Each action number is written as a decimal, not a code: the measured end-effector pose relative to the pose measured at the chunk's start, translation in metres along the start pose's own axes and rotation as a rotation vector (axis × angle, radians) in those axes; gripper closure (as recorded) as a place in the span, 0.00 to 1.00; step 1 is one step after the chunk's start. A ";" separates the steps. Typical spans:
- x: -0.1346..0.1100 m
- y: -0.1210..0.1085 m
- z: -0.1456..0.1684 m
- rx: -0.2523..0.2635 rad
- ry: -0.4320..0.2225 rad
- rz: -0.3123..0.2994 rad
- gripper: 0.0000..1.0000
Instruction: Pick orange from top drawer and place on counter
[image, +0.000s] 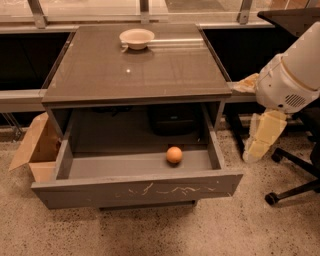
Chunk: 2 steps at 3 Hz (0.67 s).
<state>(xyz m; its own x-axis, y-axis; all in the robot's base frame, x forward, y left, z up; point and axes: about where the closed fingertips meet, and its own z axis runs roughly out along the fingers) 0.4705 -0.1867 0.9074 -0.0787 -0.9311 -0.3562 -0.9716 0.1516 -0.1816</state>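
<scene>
The orange (174, 154) lies in the open top drawer (135, 189), right of its middle and near the front panel with pale scratches. The drawer is pulled out of the grey cabinet under the glossy counter (165, 70). My gripper (262, 137) hangs at the right of the cabinet, beside the drawer's right end and above counter height. It is apart from the orange and holds nothing that I can see. The white arm housing (292, 80) is above it.
A white bowl (137, 38) sits at the back of the counter. A brown cardboard box (35, 147) stands on the floor left of the drawer. An office chair base (292, 187) is at the right. Black desks flank the cabinet.
</scene>
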 end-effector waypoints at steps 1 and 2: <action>0.000 -0.005 0.022 -0.032 -0.043 -0.002 0.26; 0.000 -0.005 0.023 -0.033 -0.044 -0.002 0.23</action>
<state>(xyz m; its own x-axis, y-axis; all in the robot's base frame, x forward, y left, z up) 0.4809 -0.1803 0.8873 -0.0679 -0.9159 -0.3957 -0.9787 0.1382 -0.1520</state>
